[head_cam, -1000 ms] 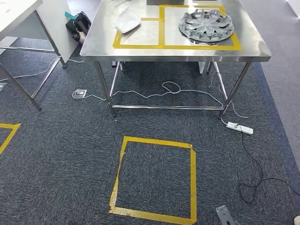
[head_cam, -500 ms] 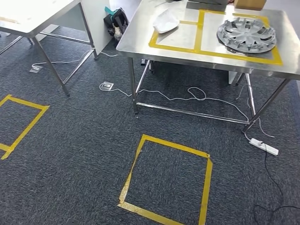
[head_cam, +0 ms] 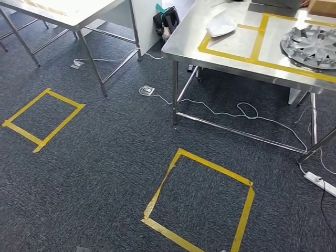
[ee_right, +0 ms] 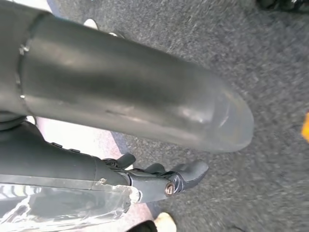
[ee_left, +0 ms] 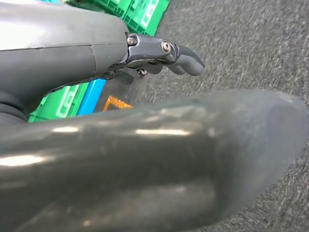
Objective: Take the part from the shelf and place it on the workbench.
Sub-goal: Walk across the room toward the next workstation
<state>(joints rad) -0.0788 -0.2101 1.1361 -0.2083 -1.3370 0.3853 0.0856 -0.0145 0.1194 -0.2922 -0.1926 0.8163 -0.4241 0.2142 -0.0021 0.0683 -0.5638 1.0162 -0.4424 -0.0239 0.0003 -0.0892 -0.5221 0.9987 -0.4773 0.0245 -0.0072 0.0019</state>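
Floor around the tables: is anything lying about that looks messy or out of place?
Yes. A loose white cable snakes and loops across the carpet under the steel table, and a white power strip lies out on the floor beside it: both are likely to trip someone.

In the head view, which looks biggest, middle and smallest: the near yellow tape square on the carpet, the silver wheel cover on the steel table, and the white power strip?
1. Near yellow tape square, largest, though it lies nearest the camera.
2. Silver wheel cover, cut off by the picture's edge.
3. White power strip, smallest, also cut off.
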